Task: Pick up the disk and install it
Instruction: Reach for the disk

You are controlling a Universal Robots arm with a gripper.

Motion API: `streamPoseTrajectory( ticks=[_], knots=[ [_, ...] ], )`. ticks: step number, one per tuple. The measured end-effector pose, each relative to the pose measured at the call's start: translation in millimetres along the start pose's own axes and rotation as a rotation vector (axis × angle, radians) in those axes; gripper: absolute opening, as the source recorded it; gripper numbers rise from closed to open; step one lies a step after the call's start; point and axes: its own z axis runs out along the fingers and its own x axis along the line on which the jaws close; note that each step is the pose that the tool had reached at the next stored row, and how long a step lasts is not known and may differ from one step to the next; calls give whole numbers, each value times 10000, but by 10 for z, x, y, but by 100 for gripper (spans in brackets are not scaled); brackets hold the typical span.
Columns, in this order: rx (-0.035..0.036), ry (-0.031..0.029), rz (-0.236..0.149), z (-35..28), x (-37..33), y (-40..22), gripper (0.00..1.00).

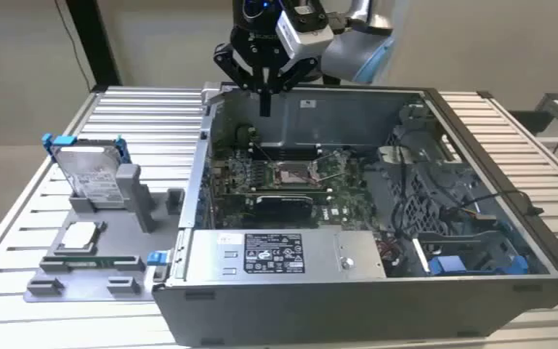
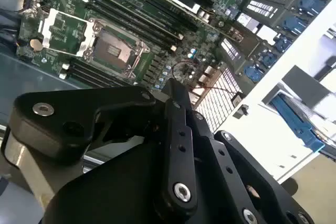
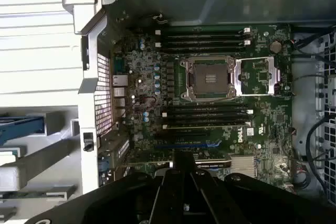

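The disk (image 1: 93,171) stands upright in a grey holder (image 1: 134,193) on the surface (image 1: 143,109), on the exterior view's left of the open computer case (image 1: 357,305). The claw (image 1: 264,105) hangs over the case's rear wall, pinched narrow and empty. A clean pick likely needs it opened and squared to the disk's top edge

The exterior view is looking down from afar over the worktop (image 1: 134,116) and open computer case (image 1: 357,309). Both wrist views are peering closely past the gripper (image 3: 184,157) at the motherboard (image 3: 152,85), sharing its processor socket (image 3: 209,78).
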Motion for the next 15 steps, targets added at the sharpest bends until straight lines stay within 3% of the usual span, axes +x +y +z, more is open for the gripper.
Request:
streamPoseTrajectory(
  ticks=[10,15],
  knots=[
    [1,-3,1,0,1,0,0],
    [0,-3,0,-1,41,2,0]
  ],
)
